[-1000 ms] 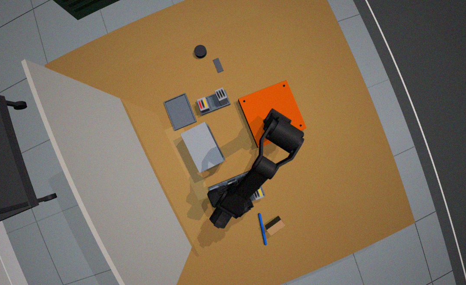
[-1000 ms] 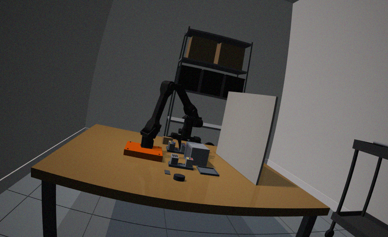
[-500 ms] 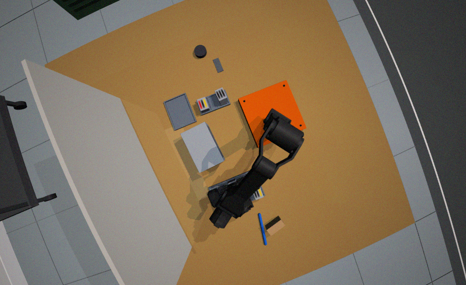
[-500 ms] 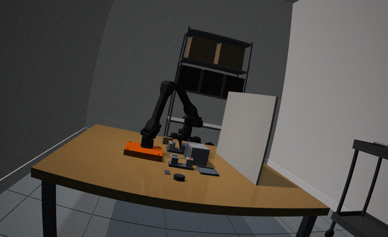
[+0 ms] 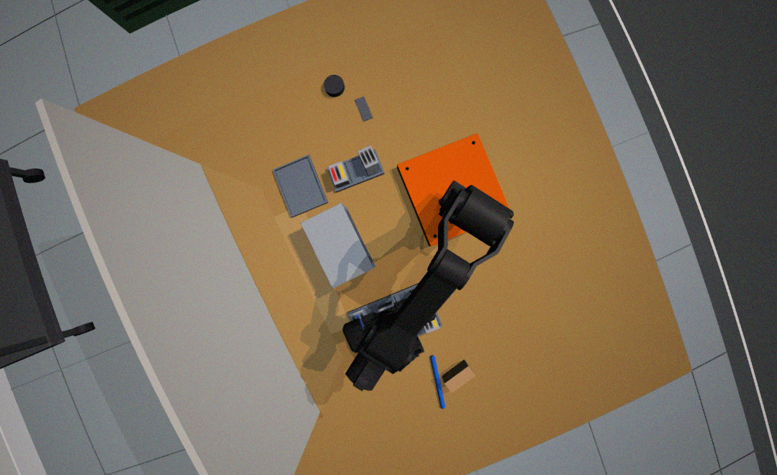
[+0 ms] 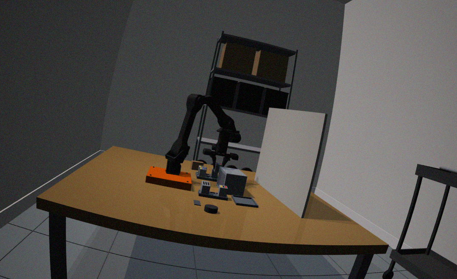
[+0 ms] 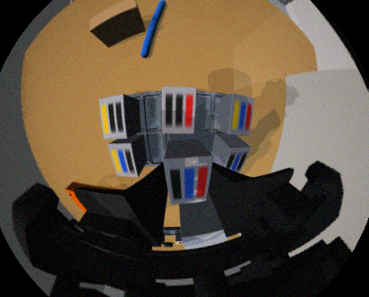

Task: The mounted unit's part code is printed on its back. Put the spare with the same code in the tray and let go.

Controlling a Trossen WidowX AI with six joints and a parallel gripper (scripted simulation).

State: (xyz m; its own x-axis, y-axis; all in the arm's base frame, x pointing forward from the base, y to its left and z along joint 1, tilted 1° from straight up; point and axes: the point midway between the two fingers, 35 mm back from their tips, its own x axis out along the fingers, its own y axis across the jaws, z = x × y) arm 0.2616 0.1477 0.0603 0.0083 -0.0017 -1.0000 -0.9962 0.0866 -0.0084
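My gripper (image 6: 219, 165) (image 7: 184, 163) is shut on the spare with black, blue and red stripes (image 7: 189, 184), held raised above the larger rack (image 5: 406, 292) (image 7: 152, 112). Other spares remain there: black-black-red (image 7: 179, 110), yellow-black-black (image 7: 113, 117), yellow-blue-red (image 7: 241, 118), yellow-blue-black (image 7: 123, 160) and one partly hidden behind a finger (image 7: 235, 160). The empty grey tray (image 5: 300, 186) (image 6: 244, 201) lies beside the smaller rack (image 5: 357, 170) (image 6: 211, 196), which carries two striped units. A large grey box (image 5: 337, 242) (image 6: 235, 181) stands between tray and larger rack. No printed back code is readable.
A tall pale panel (image 5: 161, 235) (image 6: 291, 155) stands beyond the tray and box. The orange base block (image 5: 450, 170) (image 6: 167, 178) carries the arm. A blue pen (image 5: 437, 382) (image 7: 153, 29), a brown block (image 5: 459, 376) (image 7: 117, 24) and a black puck (image 5: 334, 85) (image 6: 210, 209) lie on the table.
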